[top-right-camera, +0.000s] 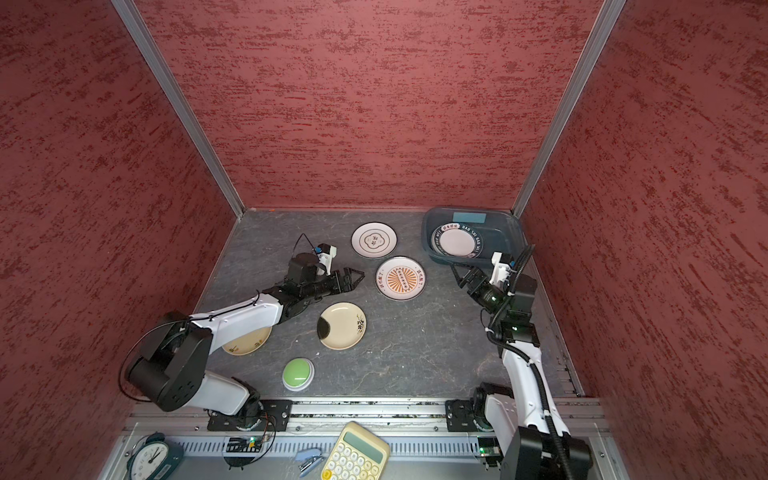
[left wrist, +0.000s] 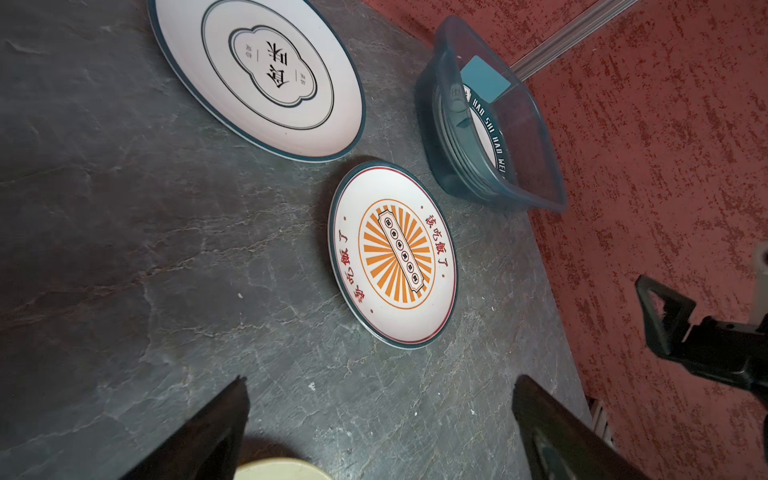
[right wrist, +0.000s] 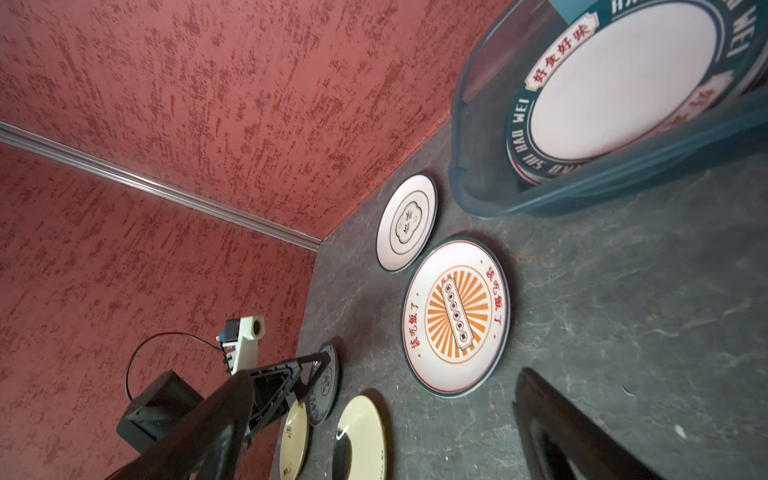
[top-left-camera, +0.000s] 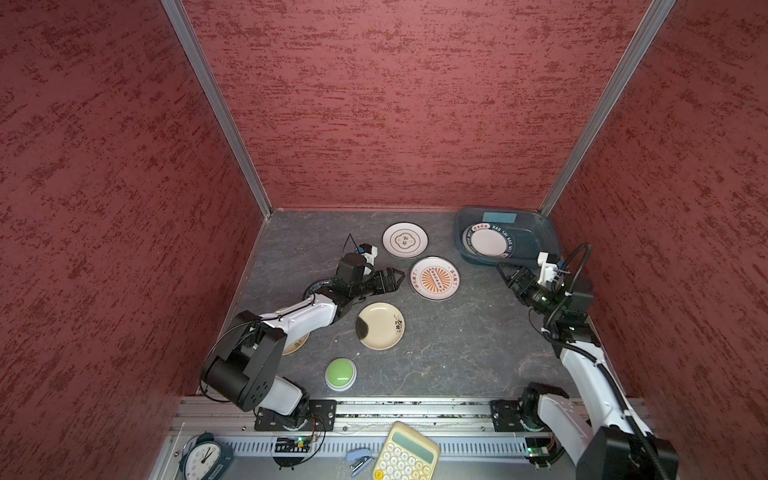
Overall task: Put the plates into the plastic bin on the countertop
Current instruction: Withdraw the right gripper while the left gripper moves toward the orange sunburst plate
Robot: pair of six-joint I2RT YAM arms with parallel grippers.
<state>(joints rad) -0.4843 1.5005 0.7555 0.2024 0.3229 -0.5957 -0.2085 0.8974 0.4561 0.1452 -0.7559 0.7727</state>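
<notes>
Currently the plastic bin (top-left-camera: 532,245) sits in the far right corner of the countertop (top-left-camera: 457,357). A lettered plate (top-left-camera: 488,243), white with a dark rim, lies flat inside it towards its left end. Through the bin's wall more plate edges show beneath that one, though I cannot tell how many.

The right gripper (top-left-camera: 506,277) hovers just beside the bin's near left corner, outside it. Its jaws are spread wide with nothing between them, which the right wrist view shows plainly.

Five plates lie on the countertop outside the bin. The emblem plate (top-left-camera: 404,240), white with a thin dark rim, is far and central, left of the bin. The sunburst plate (top-left-camera: 434,278) lies just near of it, between the two grippers. The cream plate (top-left-camera: 380,326) with black marks is nearer again and slightly left. A second cream plate (top-right-camera: 245,343) lies at the near left, partly covered by the left arm. A patterned plate (right wrist: 326,382) is mostly hidden under that arm's wrist.

The left gripper (top-left-camera: 397,280) hangs low over the middle of the countertop, pointing right, just beside the sunburst plate without touching it. Its jaws stand apart and empty.

A green button (top-left-camera: 340,373) sits near the front, near of the cream plate.
</notes>
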